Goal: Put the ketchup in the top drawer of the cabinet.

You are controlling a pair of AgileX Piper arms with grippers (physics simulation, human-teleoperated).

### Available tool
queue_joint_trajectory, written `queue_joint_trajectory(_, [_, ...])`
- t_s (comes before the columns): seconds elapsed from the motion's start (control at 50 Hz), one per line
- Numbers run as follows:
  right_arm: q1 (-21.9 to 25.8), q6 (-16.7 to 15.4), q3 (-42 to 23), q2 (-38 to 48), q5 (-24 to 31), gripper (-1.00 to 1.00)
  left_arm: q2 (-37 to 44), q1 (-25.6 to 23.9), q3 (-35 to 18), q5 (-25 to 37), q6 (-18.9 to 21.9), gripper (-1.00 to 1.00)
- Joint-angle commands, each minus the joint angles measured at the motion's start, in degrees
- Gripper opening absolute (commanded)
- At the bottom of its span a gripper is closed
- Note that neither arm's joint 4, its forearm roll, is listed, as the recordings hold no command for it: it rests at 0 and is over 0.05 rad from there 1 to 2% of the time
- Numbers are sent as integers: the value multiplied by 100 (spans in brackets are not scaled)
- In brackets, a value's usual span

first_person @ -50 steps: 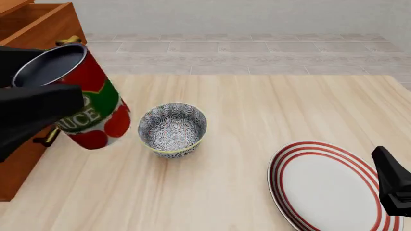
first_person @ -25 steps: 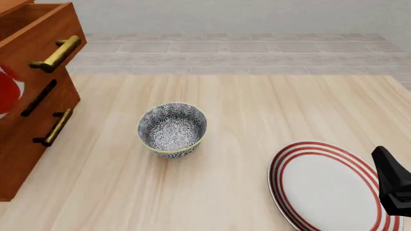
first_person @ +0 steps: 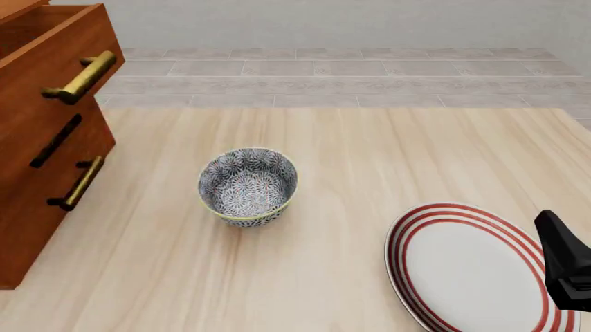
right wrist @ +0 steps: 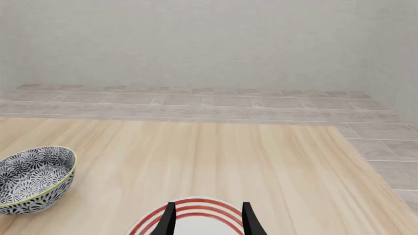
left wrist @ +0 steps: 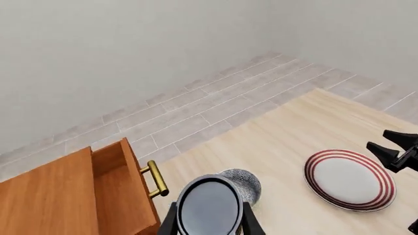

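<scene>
In the left wrist view the ketchup (left wrist: 210, 208) shows its dark grey round top, and my left gripper (left wrist: 210, 226) is shut on it, one finger on each side. It hangs high above the table, near the cabinet (left wrist: 46, 200). The top drawer (left wrist: 124, 196) is pulled out, with its brass handle (left wrist: 155, 178) facing the bowl. The front view shows the cabinet (first_person: 37, 180) and the top drawer (first_person: 51, 62) at the left, but neither the ketchup nor the left gripper. My right gripper (right wrist: 209, 223) is open over the plate.
A grey patterned bowl (first_person: 248, 185) stands mid-table, a short way from the cabinet. The red-ringed white plate (first_person: 471, 270) lies at the near right under the right gripper (first_person: 563, 266). Beyond the table's far edge is a tiled floor and a wall.
The left gripper with the ketchup has left the front view past its left edge; it stood before the cabinet a second ago. The right arm has not moved.
</scene>
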Motion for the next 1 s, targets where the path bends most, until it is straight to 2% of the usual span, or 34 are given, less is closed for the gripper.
queue_joint_trajectory(0.02, [0, 0, 0, 0, 0, 100, 334, 531, -670, 276, 213, -100])
queue_joint_trajectory(0.18, [0, 0, 0, 0, 0, 100, 358, 782, -341, 76, 230, -100])
queue_joint_trajectory(0.22, [0, 0, 0, 0, 0, 100, 363, 700, -360, 41, 289, -100])
queue_joint_trajectory(0.28, [0, 0, 0, 0, 0, 100, 329, 972, -350, -109, 538, -100])
queue_joint_trajectory(0.32, [0, 0, 0, 0, 0, 100, 430, 1048, -398, -112, 409, -100])
queue_joint_trajectory(0.38, [0, 0, 0, 0, 0, 100, 640, 1426, -391, -148, 374, -100])
queue_joint_trajectory(0.46, [0, 0, 0, 0, 0, 100, 741, 1566, -270, -252, 351, -100])
queue_joint_trajectory(0.62, [0, 0, 0, 0, 0, 100, 834, 1720, -157, -355, 306, -100])
queue_joint_trajectory(0.68, [0, 0, 0, 0, 0, 100, 886, 1915, -115, -393, 440, -100])
queue_joint_trajectory(0.8, [0, 0, 0, 0, 0, 100, 983, 2087, -194, -401, 454, -100])
queue_joint_trajectory(0.9, [0, 0, 0, 0, 0, 100, 1021, 2048, -251, -410, 325, -100])
queue_joint_trajectory(0.94, [0, 0, 0, 0, 0, 100, 960, 1938, -264, -426, 485, -100])
queue_joint_trajectory(1.0, [0, 0, 0, 0, 0, 100, 1003, 2097, -258, -474, 485, -100])
